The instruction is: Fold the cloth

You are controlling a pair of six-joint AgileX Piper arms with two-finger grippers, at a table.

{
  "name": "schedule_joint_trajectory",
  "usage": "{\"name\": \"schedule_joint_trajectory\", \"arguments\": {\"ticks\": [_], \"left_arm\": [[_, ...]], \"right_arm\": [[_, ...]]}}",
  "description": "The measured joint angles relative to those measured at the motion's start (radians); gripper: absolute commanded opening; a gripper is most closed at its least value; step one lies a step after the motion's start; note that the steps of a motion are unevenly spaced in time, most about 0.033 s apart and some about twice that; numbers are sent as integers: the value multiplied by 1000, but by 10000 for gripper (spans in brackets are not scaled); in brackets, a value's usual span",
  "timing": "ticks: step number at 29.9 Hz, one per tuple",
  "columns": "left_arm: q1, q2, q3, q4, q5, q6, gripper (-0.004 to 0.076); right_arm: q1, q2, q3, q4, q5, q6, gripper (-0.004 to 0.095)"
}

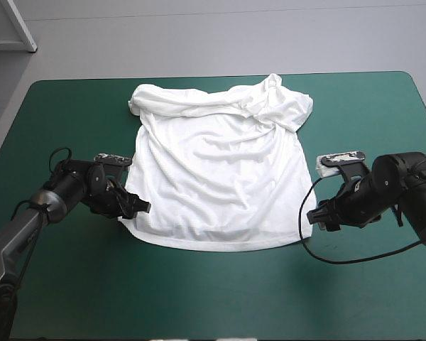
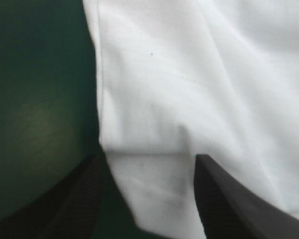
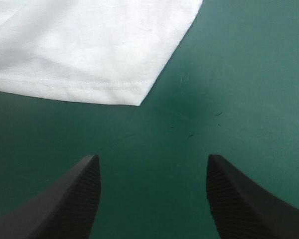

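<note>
I find no fold made yet: the T-shirt (image 1: 216, 177) lies spread mid-table, bunched at 12 o'clock, with the left gripper (image 1: 143, 207) parted astride its 8 o'clock corner and the right gripper (image 1: 313, 216) parted just short of 4 o'clock.

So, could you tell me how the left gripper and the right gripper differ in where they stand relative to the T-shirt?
The left gripper has a hem corner of the T-shirt between its fingers; the right gripper has only teal-green cover between its own. The left reaches the cloth's edge; the right is apart from it, the other hem corner ahead of it. Both are open, holding nothing.
</note>
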Motion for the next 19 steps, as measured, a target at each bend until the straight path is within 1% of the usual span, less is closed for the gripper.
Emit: {"name": "schedule_joint_trajectory", "arguments": {"ticks": [3, 4, 5, 7, 9, 10, 11, 15, 19], "left_arm": [[0, 53, 5, -2, -28, -1, 398], [0, 71, 3, -8, -30, -3, 379], [0, 79, 1, -9, -36, -5, 342], [0, 90, -3, -25, -31, -6, 235], [0, 94, -6, -39, -28, -5, 86], [0, 96, -6, -46, -32, -5, 27], [0, 97, -6, -51, -33, -5, -6], [0, 98, -6, -79, -34, -5, -3], [0, 98, -6, -79, -34, -9, -3]], "right_arm": [[0, -2, 9, 22, -33, 0, 575], [0, -2, 12, 33, -49, 0, 575], [0, -2, 20, 40, -66, 0, 575], [0, -2, 38, 48, -103, 0, 575], [0, -2, 59, 53, -148, 4, 575], [0, 2, 65, 55, -165, 7, 575], [0, 8, 70, 57, -182, 13, 575], [0, 61, 73, 64, -245, 38, 575], [0, 132, 73, 67, -278, 49, 575]]}}
